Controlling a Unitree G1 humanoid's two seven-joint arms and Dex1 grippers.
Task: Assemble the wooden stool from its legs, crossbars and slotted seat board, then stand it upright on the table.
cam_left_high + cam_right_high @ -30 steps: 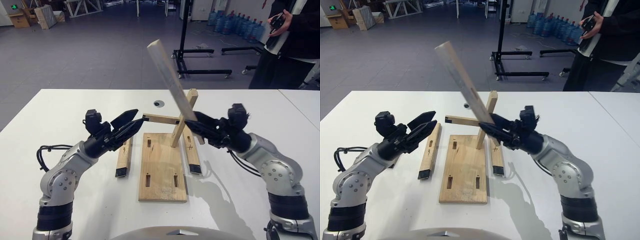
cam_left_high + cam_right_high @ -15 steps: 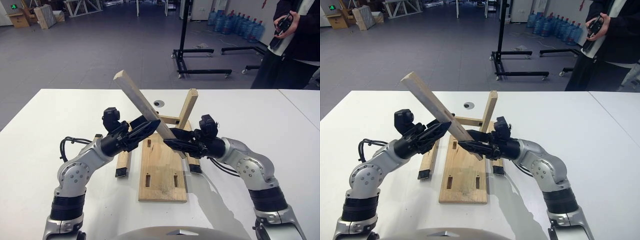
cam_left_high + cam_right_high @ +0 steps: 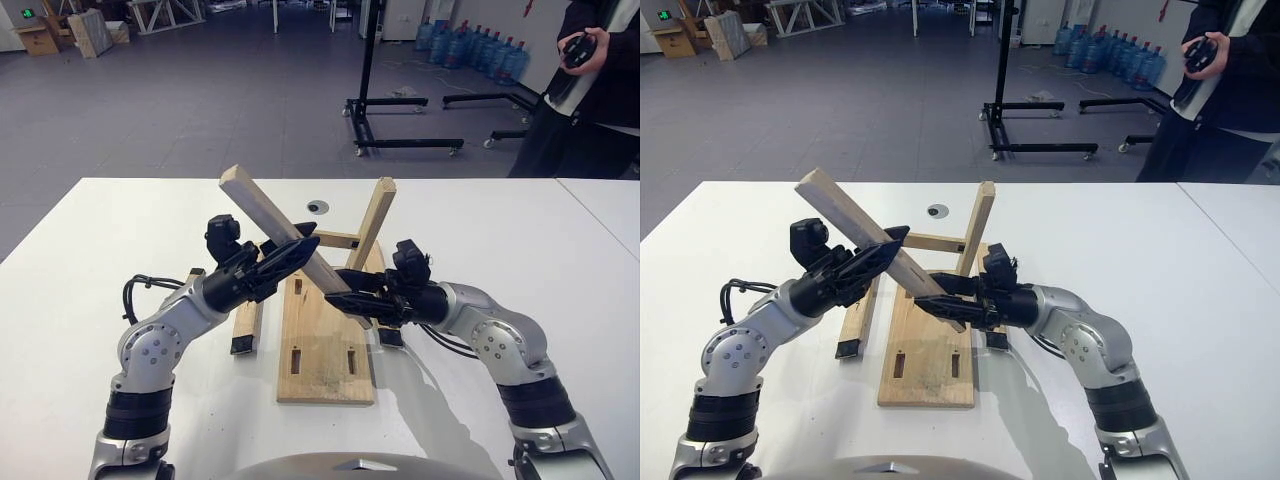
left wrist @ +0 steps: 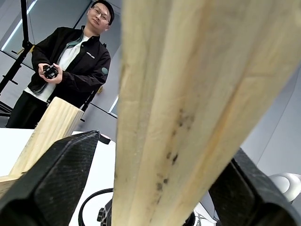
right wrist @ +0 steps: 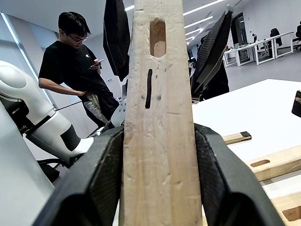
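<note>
Left tool (image 3: 300, 256) and right tool (image 3: 340, 285) both on leg (image 3: 262, 205), now lower.

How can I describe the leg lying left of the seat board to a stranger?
On the white table, find the slotted seat board lying flat. Beside its left edge lies a wooden leg with a black cap at its near end. Unlike the slanted leg raised above the board, it rests flat on the table.
</note>
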